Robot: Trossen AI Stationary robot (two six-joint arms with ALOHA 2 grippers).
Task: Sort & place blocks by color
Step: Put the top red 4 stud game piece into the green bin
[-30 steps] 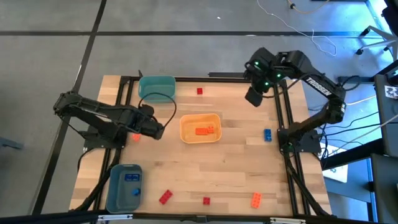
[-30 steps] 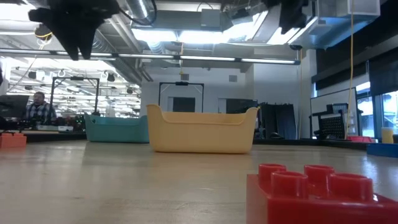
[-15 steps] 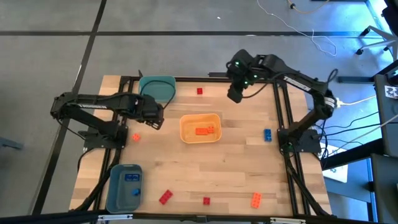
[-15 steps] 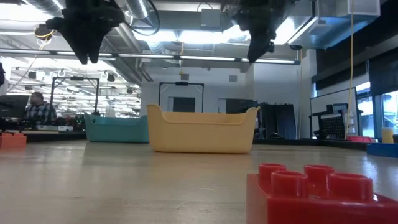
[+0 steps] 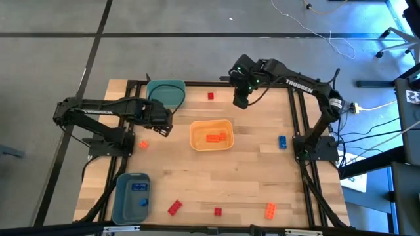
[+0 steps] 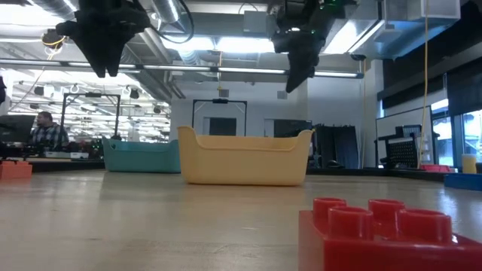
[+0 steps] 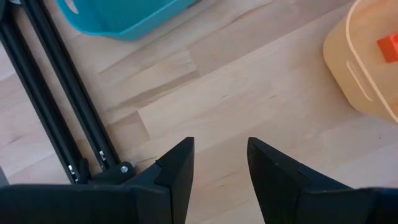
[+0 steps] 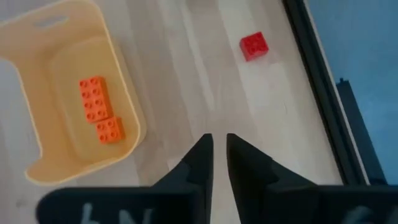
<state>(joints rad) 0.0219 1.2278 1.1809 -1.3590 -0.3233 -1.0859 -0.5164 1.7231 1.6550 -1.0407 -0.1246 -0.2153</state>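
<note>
The right gripper (image 5: 240,101), its fingers nearly together around nothing, hangs above the table's far edge just right of a small red block (image 5: 210,96), while the left gripper (image 5: 165,128), parted and empty, hovers between the teal bin (image 5: 165,92) and the yellow bin (image 5: 211,124) holding two orange blocks (image 8: 99,109).

Bright, even overhead light; ceiling glare in low view; near red brick (image 6: 384,233) blurred.

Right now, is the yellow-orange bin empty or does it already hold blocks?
Not empty. The yellow-orange bin holds two orange blocks, an oblong one and a square one, lying on its floor.
</note>
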